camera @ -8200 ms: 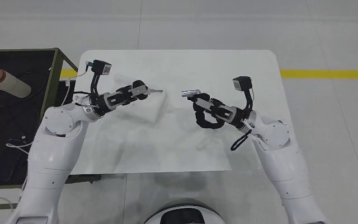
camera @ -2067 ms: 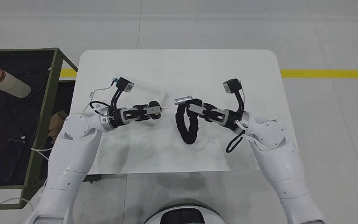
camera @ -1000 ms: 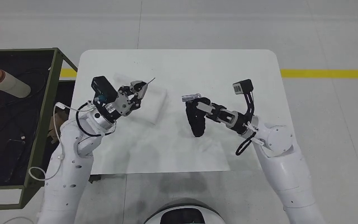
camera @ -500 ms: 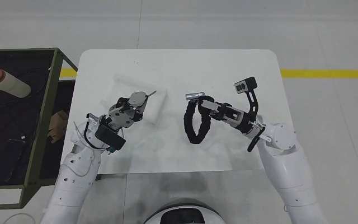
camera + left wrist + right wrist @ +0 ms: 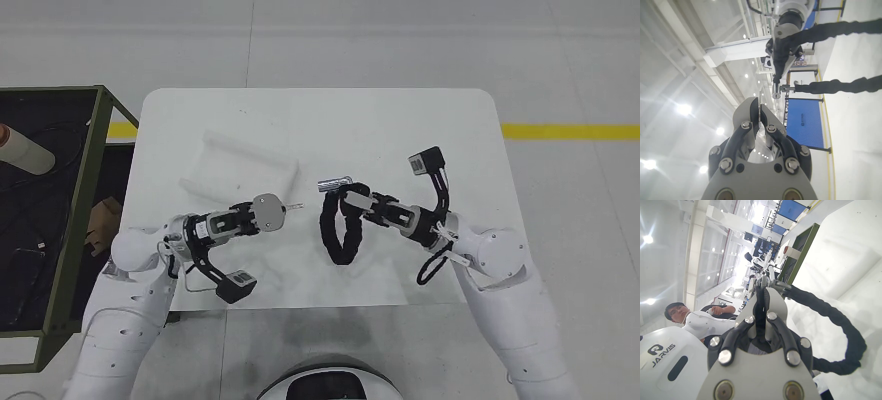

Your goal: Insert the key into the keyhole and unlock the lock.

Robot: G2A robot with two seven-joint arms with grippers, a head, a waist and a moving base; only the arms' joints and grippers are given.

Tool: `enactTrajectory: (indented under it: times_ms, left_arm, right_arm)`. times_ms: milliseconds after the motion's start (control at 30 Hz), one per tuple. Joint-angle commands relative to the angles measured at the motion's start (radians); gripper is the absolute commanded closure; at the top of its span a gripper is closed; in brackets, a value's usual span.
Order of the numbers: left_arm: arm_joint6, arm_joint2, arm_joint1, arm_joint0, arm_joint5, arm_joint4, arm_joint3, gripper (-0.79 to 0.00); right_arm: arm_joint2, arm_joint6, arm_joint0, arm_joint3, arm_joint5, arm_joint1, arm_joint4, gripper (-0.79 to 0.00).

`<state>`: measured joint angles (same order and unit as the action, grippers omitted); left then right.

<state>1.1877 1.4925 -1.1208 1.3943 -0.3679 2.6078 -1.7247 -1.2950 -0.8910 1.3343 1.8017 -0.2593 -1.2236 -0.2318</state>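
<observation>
Thin key [image 5: 292,207] level, tip toward lock [image 5: 335,186] cylinder (small gap), black cable [image 5: 338,240] looped.

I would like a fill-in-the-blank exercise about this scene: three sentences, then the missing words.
1. The left tool is shut on the ___.
2. The right tool holds a lock with a ___ cable loop.
3. What the left tool holds has not yet entered the ___.
Missing words: key; black; keyhole.

Open gap between key [image 5: 291,207] and lock [image 5: 335,186] (both held aloft), black cable loop [image 5: 334,240] hanging beside, flat white pad [image 5: 245,160] nearby
</observation>
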Motion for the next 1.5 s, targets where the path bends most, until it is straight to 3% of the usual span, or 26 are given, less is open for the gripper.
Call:
enactTrajectory:
  times_ms: [0,333,667,1467]
  left_arm:
    - [-0.049,0.0,-0.001,0.009,-0.049,0.027,0.001,0.0]
    - [-0.154,-0.018,0.0,0.015,-0.11,0.119,0.008,0.0]
    - [-0.197,-0.036,0.004,0.004,-0.093,0.135,0.015,0.0]
    - [-0.173,-0.061,0.017,-0.005,-0.078,0.122,0.024,0.0]
  right_arm:
    - [0.006,0.004,-0.003,0.0,0.004,0.0,0.005,0.0]
    - [0.038,0.029,-0.02,-0.008,-0.004,0.001,0.037,0.0]
    - [0.055,0.045,-0.019,-0.01,-0.026,0.004,0.066,0.0]
    - [0.071,0.038,-0.032,-0.009,-0.031,0.013,0.075,0.0]
